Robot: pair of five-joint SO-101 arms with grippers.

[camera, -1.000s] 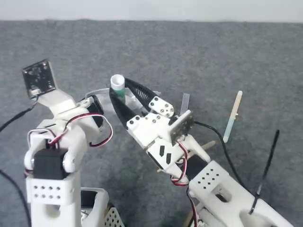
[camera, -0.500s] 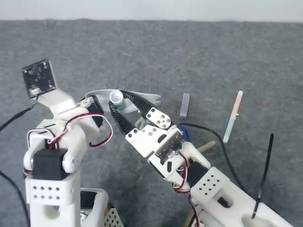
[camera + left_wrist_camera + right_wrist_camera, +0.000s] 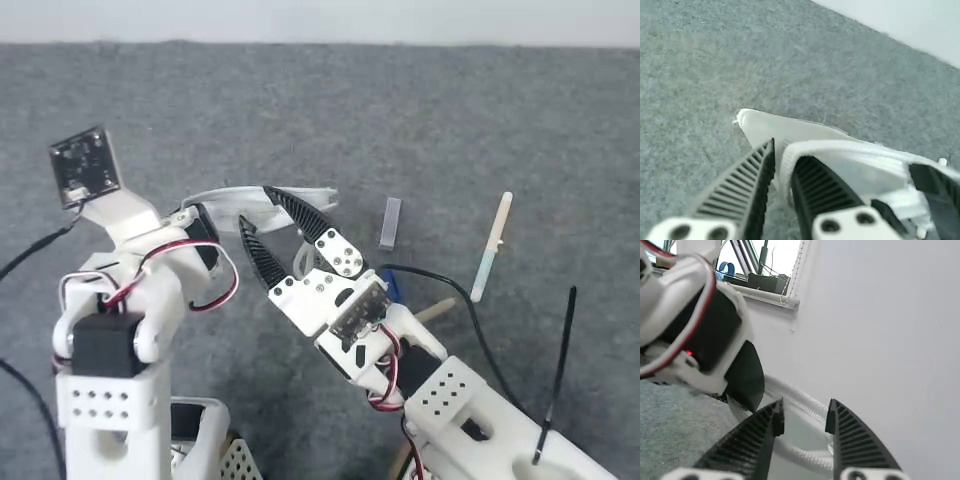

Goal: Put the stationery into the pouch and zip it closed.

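A: Down toward the pouch [image 3: 312, 195] the right gripper [image 3: 257, 208] has come. A second ago it held a white-capped tube above it, and now its black fingers stand spread with nothing between them.
B: Where is the pouch?
A: Above the grey bench [image 3: 450, 110], its mouth just under those fingers. The right wrist view adds the white zip edge running behind the gap between the tips.
B: And the left gripper [image 3: 781, 159]?
A: From above you get its wrist at the pouch's end. Its own wrist view gives the grip — fingers pinching the zip edge.
B: Anything else?
A: A grey block [image 3: 390, 222] and a pale pen [image 3: 491, 248] — both on the bench, well apart from the pouch.
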